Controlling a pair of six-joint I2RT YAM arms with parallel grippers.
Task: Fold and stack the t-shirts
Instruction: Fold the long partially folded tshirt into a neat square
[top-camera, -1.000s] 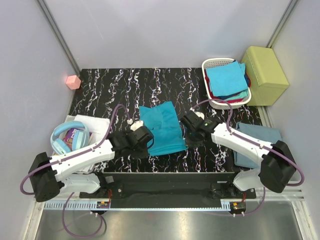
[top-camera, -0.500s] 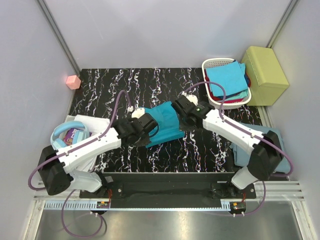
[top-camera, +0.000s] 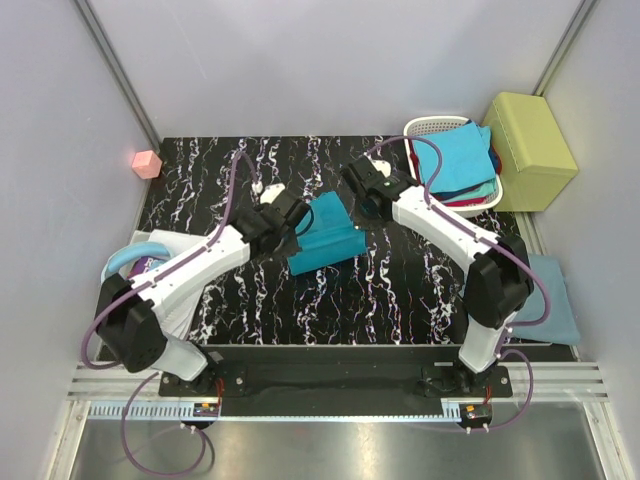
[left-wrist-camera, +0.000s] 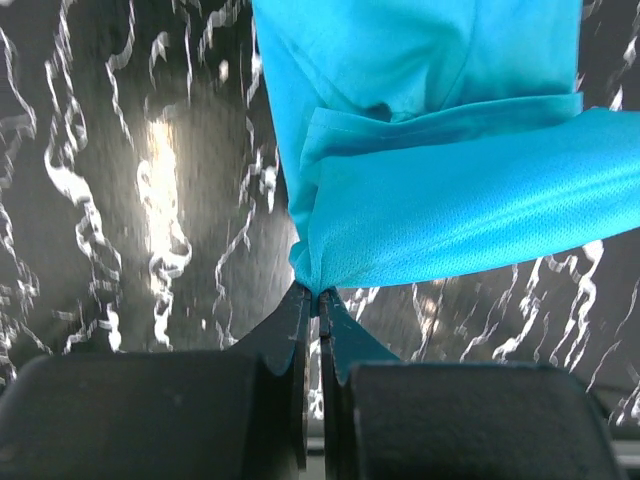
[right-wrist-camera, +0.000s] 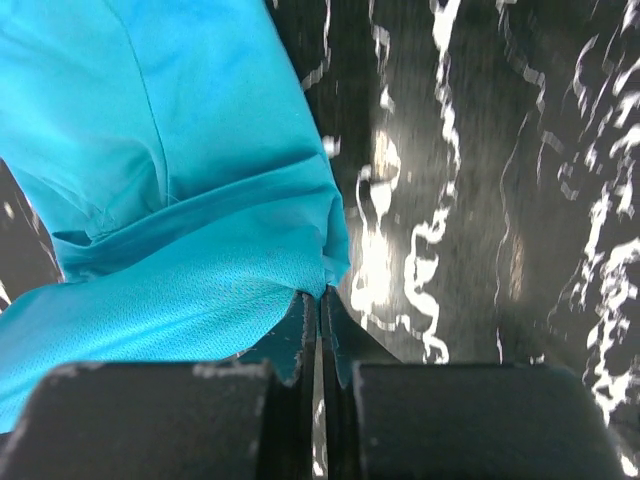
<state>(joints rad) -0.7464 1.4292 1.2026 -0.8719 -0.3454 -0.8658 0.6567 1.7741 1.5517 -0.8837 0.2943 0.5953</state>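
Found the teal t-shirt (top-camera: 322, 238) near the middle of the counter (top-camera: 200, 170), a little toward its far edge, doubled over itself with one layer lapped across another. Judged it soft, light and limp, with no stiffness to hold a crease unaided; likely to sag between two grips, drag on the marbled top and lose a fold if released unevenly. Reckoned the thin, mesh-looking weave easy to pinch but apt to slide out of a shallow hold, so best taken at corners or hem edges, at two points well apart, with the cloth drawn taut between them. Saw the left gripper (left-wrist-camera: 320, 296) pressed together on the left corner of the folded edge, with a small wad of teal fabric nipped at the very tips, and the right gripper (right-wrist-camera: 320, 296) likewise pressed together, pinching the opposite corner. Noted both arms stretched well forward from the near edge, the left arm slanting toward the far right and the right arm toward the far left, meeting the shirt from either side. Counted more t-shirts (top-camera: 455, 160) piled in the white basket (top-camera: 428, 126) at the far right corner, and a grey-blue t-shirt (top-camera: 555, 300) lying flat by the right edge toward the near right corner.
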